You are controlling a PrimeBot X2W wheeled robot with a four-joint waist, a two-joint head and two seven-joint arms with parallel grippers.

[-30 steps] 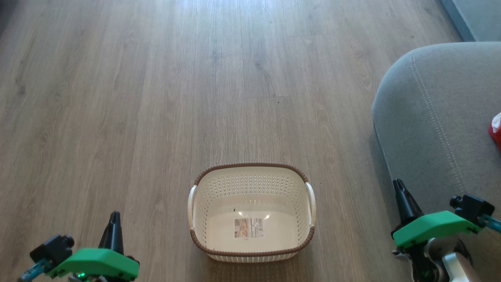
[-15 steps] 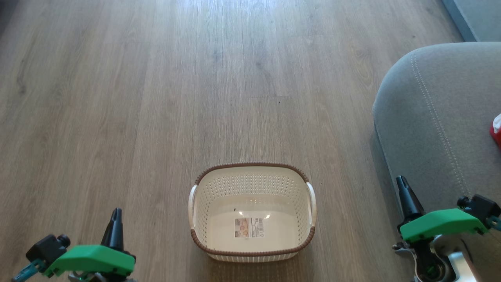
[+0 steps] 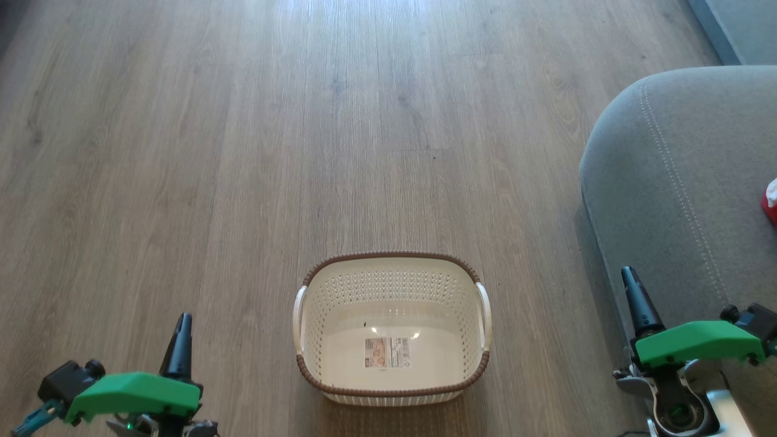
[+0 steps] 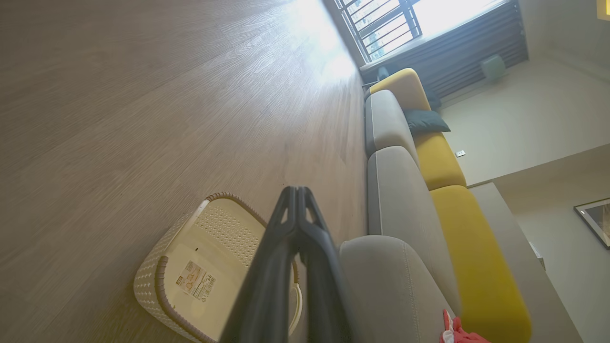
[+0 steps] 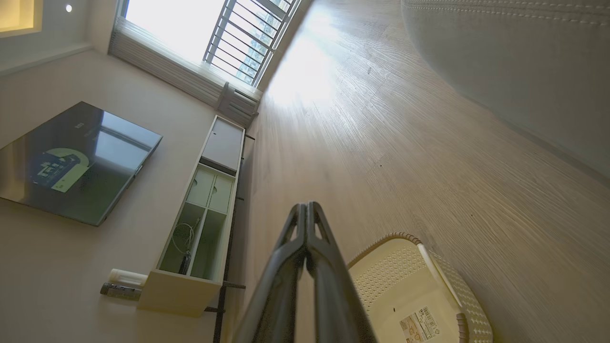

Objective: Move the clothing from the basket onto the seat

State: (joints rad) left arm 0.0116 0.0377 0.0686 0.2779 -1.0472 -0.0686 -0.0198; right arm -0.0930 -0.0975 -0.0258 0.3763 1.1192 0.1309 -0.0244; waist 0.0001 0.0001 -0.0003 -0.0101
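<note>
The cream basket (image 3: pixel 467 321) with a brown rim stands on the wood floor, holding nothing but its label (image 3: pixel 386 352). The grey seat (image 3: pixel 680 176) fills the right side, and a corner of red and white clothing (image 3: pixel 770 203) lies on it at the frame's right edge; the left wrist view shows that clothing (image 4: pixel 456 332) low on the seat (image 4: pixel 395 286). My left gripper (image 3: pixel 183 320) hangs shut at the lower left, well left of the basket (image 4: pixel 152 286). My right gripper (image 3: pixel 628 274) is shut at the lower right, beside the seat's front edge, with nothing in it.
Bare wood floor (image 3: pixel 243 152) stretches ahead and to the left. Yellow and grey sofa cushions (image 4: pixel 443 157) run toward a window. A low white cabinet (image 5: pixel 200 228) and a wall-mounted screen (image 5: pixel 71 162) line the opposite wall.
Both grippers have drawn slightly higher and outward in the head view. The basket and the clothing stay where they were.
</note>
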